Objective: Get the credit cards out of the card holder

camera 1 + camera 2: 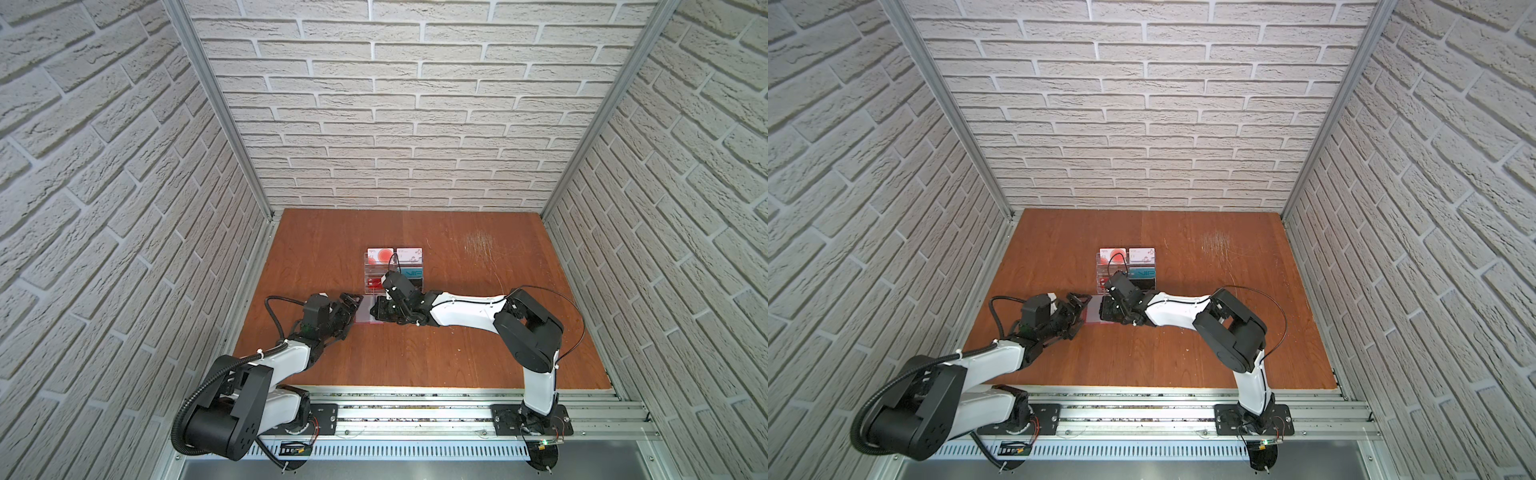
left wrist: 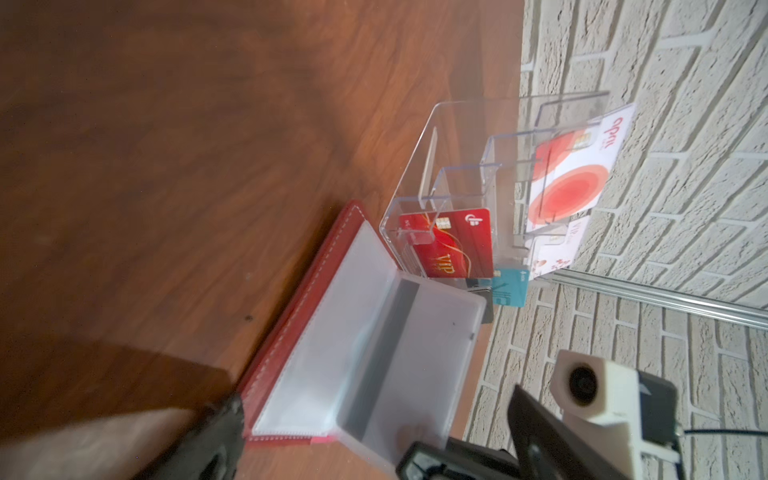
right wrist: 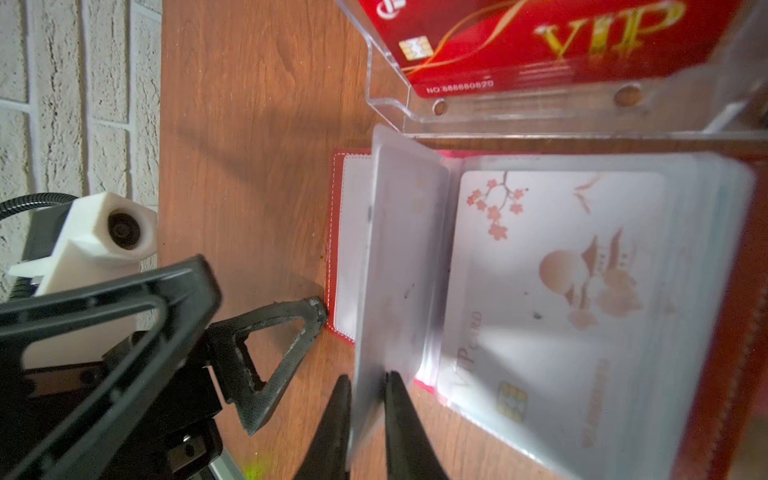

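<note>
My right gripper (image 3: 368,384) is closed on one clear sleeve (image 3: 403,249) of the holder (image 2: 301,316) and holds it standing on edge, like a page half turned. My left gripper (image 1: 355,313) is fully open and grips nothing. One fingertip (image 3: 313,309) is at the holder's outer edge, touching it as far as I can tell. The holder lies open on the table (image 1: 457,332), just in front of the rack (image 2: 436,166). One white card (image 3: 561,291) with blossoms is inside the sleeve on the flat side.

I think the step is to turn this page away and free the way to that card. To do it well I should pull softly, along the arc of the page, because thin plastic can slip out or drag the whole holder. The left fingertip should press the cover down.
</note>
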`<act>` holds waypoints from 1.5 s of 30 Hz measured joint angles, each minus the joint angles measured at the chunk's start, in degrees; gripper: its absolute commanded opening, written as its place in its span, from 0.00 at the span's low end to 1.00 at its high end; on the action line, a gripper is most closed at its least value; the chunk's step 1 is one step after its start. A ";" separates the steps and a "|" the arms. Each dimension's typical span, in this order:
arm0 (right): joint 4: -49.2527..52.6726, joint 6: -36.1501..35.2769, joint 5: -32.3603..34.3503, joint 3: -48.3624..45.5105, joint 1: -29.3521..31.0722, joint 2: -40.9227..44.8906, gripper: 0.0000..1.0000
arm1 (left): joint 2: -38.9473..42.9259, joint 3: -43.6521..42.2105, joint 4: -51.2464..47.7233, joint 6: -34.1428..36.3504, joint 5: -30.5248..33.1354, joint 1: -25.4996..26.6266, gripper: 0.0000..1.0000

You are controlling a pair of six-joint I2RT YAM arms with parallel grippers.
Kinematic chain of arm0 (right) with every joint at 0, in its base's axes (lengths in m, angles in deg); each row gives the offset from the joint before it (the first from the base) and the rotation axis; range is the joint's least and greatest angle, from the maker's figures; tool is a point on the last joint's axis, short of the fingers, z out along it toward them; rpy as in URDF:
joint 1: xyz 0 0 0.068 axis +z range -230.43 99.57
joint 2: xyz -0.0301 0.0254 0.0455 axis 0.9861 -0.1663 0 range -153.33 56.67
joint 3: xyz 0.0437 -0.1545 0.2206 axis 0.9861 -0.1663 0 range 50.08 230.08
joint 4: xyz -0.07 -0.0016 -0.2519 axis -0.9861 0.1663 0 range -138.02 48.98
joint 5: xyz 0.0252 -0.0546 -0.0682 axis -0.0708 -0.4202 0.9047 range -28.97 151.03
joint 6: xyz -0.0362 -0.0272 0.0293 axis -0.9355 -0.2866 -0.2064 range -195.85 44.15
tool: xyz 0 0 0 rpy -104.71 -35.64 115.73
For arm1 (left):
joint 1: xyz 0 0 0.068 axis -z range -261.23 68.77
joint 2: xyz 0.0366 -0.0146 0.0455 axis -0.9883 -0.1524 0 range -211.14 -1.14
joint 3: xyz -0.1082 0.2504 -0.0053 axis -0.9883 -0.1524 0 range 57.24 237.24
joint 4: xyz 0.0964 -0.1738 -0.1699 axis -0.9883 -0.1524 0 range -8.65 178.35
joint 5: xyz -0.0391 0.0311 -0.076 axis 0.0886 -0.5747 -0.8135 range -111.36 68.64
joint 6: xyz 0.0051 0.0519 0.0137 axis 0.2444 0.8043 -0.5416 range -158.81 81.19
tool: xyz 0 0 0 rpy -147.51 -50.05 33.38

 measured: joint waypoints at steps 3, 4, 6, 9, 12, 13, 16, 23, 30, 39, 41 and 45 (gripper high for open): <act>-0.15 0.28 -0.55 0.24 0.02 -0.59 0.23 | 1.99 0.00 -2.08 0.33 -0.37 -0.81 0.98; -0.15 0.33 -0.57 0.33 0.04 -0.68 0.24 | 2.51 0.00 -2.69 0.44 -0.44 -0.98 0.98; -0.15 0.37 -0.61 0.48 0.04 -0.68 0.26 | 3.06 -0.02 -3.45 0.70 -0.59 -1.20 0.98; -0.20 0.42 -0.74 0.83 0.11 -0.68 0.29 | 3.39 -0.02 -4.44 0.87 -0.66 -1.38 0.98; -0.31 0.37 -0.72 0.98 0.22 -0.68 0.33 | 3.45 0.00 -5.25 1.05 -0.87 -1.42 0.98; -0.31 0.37 -0.72 0.98 0.28 -0.68 0.34 | 3.50 -0.02 -5.53 1.07 -0.92 -1.44 0.98; -0.31 0.35 -0.72 1.01 0.42 -0.68 0.38 | 3.91 -0.02 -6.10 1.11 -1.03 -1.66 0.98; -0.31 0.31 -0.76 1.38 0.44 -0.68 0.43 | 6.05 0.00 -7.32 1.22 -1.46 -2.49 0.98; -0.55 0.31 -0.98 2.14 0.44 -0.68 0.45 | 8.20 -0.11 -8.96 1.31 -2.40 -4.48 0.98; -0.76 0.09 -0.72 0.33 -0.15 0.35 0.61 | 11.45 -0.15 -11.19 1.36 -3.91 -6.60 0.98; -0.79 -0.07 -0.70 -0.83 -0.50 0.90 0.62 | 11.06 0.37 -11.76 1.40 -4.44 -6.64 0.98; -1.38 0.00 -0.76 -2.86 -1.22 1.49 0.62 | 9.14 3.04 -12.02 1.53 -5.07 -6.47 0.98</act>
